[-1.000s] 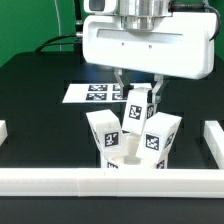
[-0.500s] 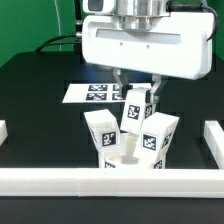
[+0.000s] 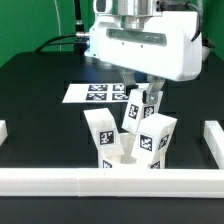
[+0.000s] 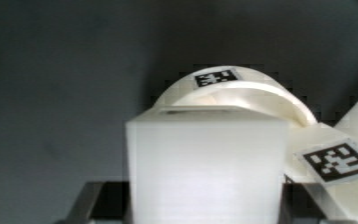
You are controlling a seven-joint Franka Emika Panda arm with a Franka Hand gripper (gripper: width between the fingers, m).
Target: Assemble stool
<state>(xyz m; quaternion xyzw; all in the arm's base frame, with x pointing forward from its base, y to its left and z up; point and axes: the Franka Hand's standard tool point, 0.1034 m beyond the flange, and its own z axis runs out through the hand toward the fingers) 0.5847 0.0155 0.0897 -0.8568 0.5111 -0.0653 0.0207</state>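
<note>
A leg point(image 3: 134, 112) pinched over the seat point(image 3: 125, 160)
It was clamped, tilted, by the gripper point(image 3: 139, 98), seemingly to be screwed in beside two fitted legs point(image 3: 155, 138).

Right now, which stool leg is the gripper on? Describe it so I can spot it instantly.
Start at the long white rail across the foreground; just behind it sits the seat with three tagged legs standing up. Take the middle leg, set behind the other two: only it is clamped in the gripper.
</note>
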